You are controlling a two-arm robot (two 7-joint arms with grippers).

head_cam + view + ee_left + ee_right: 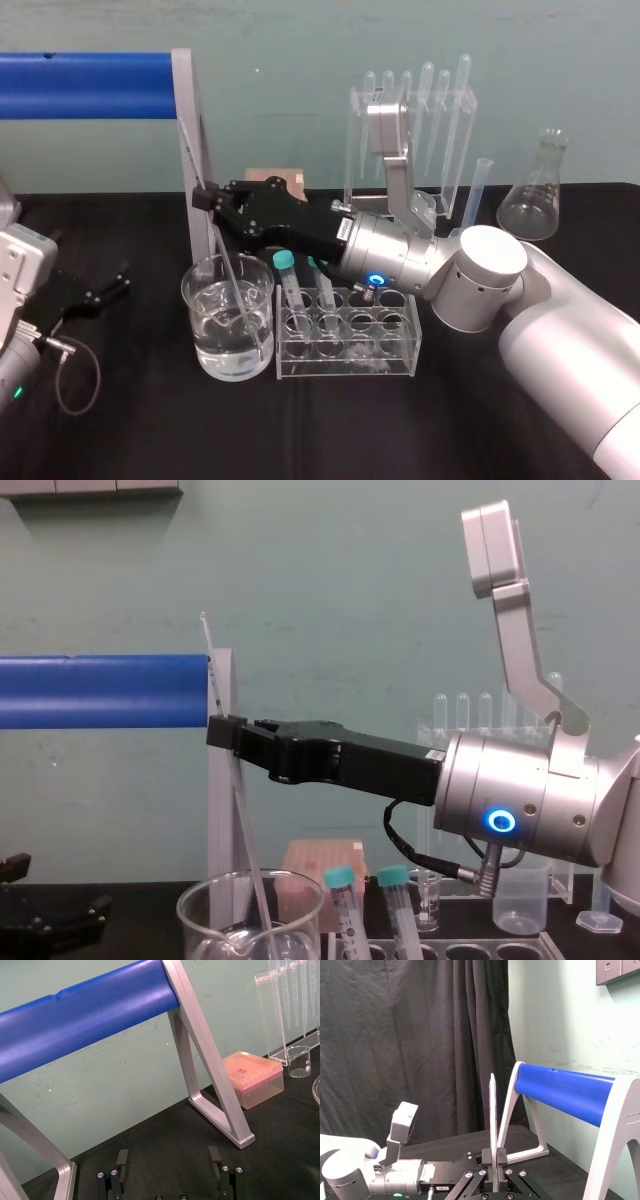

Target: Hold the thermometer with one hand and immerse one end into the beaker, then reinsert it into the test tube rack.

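Note:
My right gripper [207, 198] is shut on the thermometer [229, 265], a thin clear glass rod that slants down into the beaker [190, 292]. The rod's lower end is under the water in the beaker. In the chest view the thermometer [246, 820] passes between the black fingertips of the right gripper [225, 730] and enters the beaker [200, 905]; its top rises above the gripper. The right wrist view shows the thermometer [492, 1115] standing up from the right gripper [495, 1160]. The test tube rack [400, 345] stands just right of the beaker with two teal-capped tubes. My left gripper [170, 1160] rests open at the table's left.
A blue roller [80, 85] on a grey frame [195, 140] stands behind the beaker. A clear pipette stand [415, 120], a graduated cylinder [478, 195] and a conical flask [535, 190] are at the back right. A pink box [252, 1077] and a small beaker [299, 1060] sit near the wall.

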